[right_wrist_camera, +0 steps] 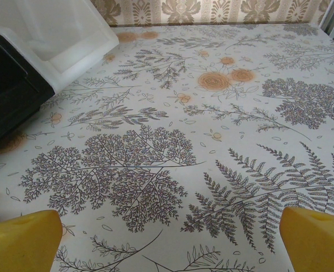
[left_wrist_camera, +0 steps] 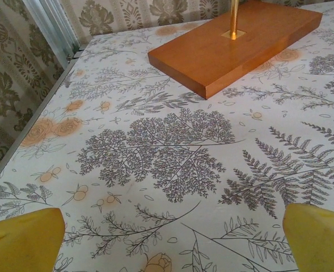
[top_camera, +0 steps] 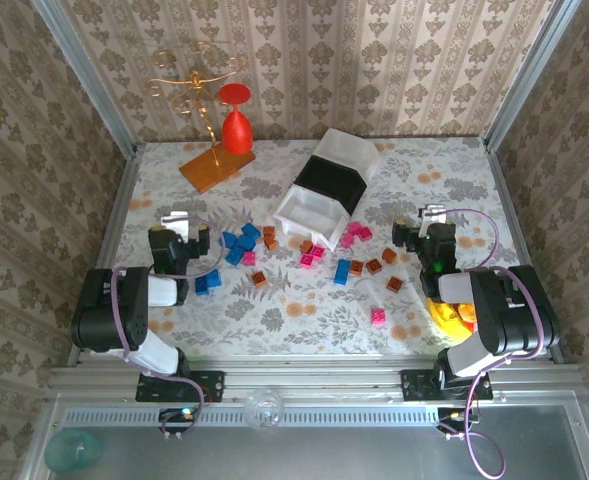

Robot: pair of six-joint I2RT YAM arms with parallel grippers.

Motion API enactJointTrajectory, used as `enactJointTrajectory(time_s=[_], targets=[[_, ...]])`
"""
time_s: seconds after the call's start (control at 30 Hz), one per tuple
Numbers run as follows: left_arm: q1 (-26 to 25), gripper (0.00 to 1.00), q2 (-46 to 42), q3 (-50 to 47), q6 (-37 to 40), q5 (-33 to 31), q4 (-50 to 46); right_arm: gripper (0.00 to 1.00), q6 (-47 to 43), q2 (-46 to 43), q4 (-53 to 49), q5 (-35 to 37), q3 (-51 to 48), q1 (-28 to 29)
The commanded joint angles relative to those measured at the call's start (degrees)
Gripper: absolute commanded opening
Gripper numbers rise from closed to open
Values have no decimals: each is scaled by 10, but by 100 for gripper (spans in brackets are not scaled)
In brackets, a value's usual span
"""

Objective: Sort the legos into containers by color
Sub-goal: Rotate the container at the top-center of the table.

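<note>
My left gripper [top_camera: 180,232] hovers over the left part of the tabletop [top_camera: 304,315], its yellow pads [left_wrist_camera: 22,241] spread wide with nothing but the leaf-patterned cloth between them. Ahead of it, toward the back, lies the orange board [left_wrist_camera: 235,48] with a gold wire stand [top_camera: 194,80] and a red goblet shape [top_camera: 236,122] on it.

Just right of that gripper the legos [top_camera: 240,245] begin. There is a tight blue cluster with two blue bricks [top_camera: 206,283] nearer to me, and orange-brown [top_camera: 259,278] and pink pieces [top_camera: 310,257] are mixed in. All of them lie loose on the tabletop.

Mid-table, the three containers sit touching in a slanted row. The white bin [top_camera: 307,212] is nearest, the black bin [top_camera: 330,181] is in the middle, and the other white bin [top_camera: 352,152] is farthest.

Right of them are more bricks: pink ones [top_camera: 354,236], a blue one [top_camera: 342,271], several orange-brown ones [top_camera: 374,266] and a lone pink one [top_camera: 379,316].

My right gripper [top_camera: 429,232] stands beyond these with its pads [right_wrist_camera: 317,238] equally far apart and holding nothing. A yellow-and-red packet [top_camera: 452,315] lies under that arm.
</note>
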Motion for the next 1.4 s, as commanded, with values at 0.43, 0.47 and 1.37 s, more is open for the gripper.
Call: enactJointTrajectory(time_s=[0.43,0.47,1.37], targets=[[-8,100,-233,59,-214,48,-236,98,122,-247,-355,-98,148,49],[-11,100,-237,61,-241,71,-237,97,97,-227,-376,-86,170,81],[-105,100,-255,78,-290,116,-320,59,1,378,-775,-93,766,209]])
